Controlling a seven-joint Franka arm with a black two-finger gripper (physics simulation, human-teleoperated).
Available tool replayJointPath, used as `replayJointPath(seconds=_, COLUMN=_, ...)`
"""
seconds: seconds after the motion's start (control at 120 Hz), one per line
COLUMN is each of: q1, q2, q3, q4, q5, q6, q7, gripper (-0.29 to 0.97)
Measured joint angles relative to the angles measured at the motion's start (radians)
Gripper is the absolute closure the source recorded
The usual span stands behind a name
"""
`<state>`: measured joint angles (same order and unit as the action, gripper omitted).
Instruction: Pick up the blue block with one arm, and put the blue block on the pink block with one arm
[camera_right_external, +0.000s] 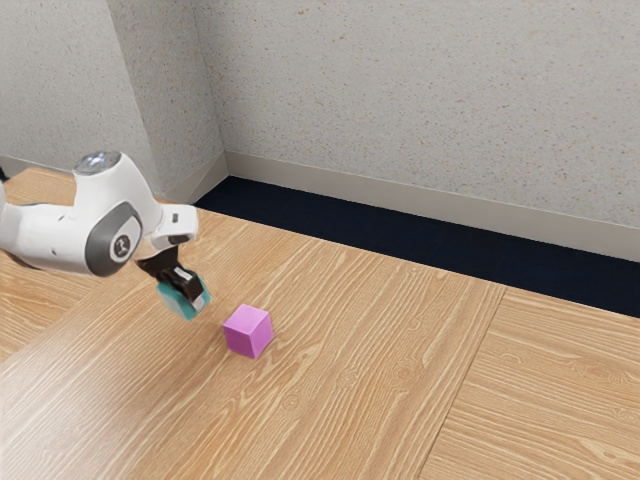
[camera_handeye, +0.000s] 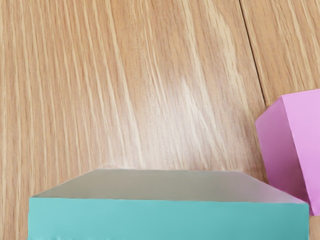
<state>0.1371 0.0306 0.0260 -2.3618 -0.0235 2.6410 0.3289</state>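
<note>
Exterior view: jaws pinch the teal-coloured, tilted blue block (camera_right_external: 186, 299) near the pink block (camera_right_external: 248, 331)

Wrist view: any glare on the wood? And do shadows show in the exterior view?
Wrist view: a pale sheen streaks the table; the blue block has its upper face washed grey. Exterior view: soft, even light; the pink block casts hardly any shadow.

Held blk (camera_right_external: 186, 300) prob. beside loose blk (camera_right_external: 248, 331)
</note>
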Motion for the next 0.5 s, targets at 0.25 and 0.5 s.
replayJointPath(seconds=0.25, q1=-0.035, q2=0.019, q3=-0.003, q4=0.036, q5=0.047, q6=-0.019, q7=-0.167, gripper=0.32)
replayJointPath(seconds=0.5, q1=-0.107, q2=0.079, q3=-0.023, q4=0.081, q5=0.052, q6=-0.038, q7=-0.3, gripper=0.33)
